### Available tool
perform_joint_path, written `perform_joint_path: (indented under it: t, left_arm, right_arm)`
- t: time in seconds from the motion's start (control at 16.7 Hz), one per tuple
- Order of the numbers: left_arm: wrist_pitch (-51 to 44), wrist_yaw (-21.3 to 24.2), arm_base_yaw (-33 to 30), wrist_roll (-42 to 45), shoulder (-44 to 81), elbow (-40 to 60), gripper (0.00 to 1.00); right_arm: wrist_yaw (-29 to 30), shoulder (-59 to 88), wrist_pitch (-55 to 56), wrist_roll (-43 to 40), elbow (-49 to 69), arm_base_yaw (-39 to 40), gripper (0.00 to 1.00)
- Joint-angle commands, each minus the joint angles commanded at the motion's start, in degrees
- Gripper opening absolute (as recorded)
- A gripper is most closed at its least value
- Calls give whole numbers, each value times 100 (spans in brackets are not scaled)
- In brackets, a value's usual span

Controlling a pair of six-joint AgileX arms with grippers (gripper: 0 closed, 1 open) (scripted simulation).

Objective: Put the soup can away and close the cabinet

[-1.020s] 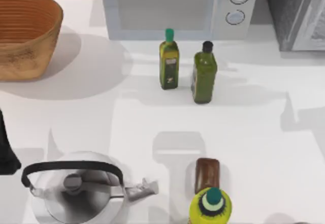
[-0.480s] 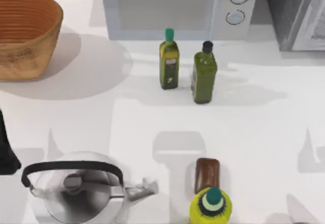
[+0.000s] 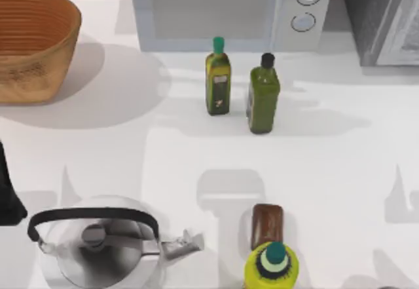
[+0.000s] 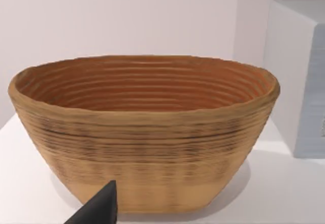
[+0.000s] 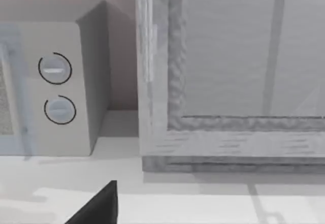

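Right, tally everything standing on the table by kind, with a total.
Oil bottles: 3
Brown jar: 1
Kettle: 1
Woven basket: 1
Microwave: 1
Cabinet: 1
Total: 8

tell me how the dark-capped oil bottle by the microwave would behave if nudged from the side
The dark-capped oil bottle stands tall and narrow on the table, so a push high up would probably tip it rather than slide it. It looks mostly full of dark green oil, so likely fairly heavy for its size. If it fell sideways it might strike the green-capped bottle close beside it.
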Motion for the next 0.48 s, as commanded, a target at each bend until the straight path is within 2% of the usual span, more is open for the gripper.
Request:
perform_joint_path:
  t: [0.24,0.48]
  left_arm:
    - [0,0,0,0,0,0,100]
    - [0,0,0,0,0,0,100]
  right_arm:
    - [-716,853,819,33,297,-656,100]
    - [-1917,2596,2232,47,716,-1818,100]
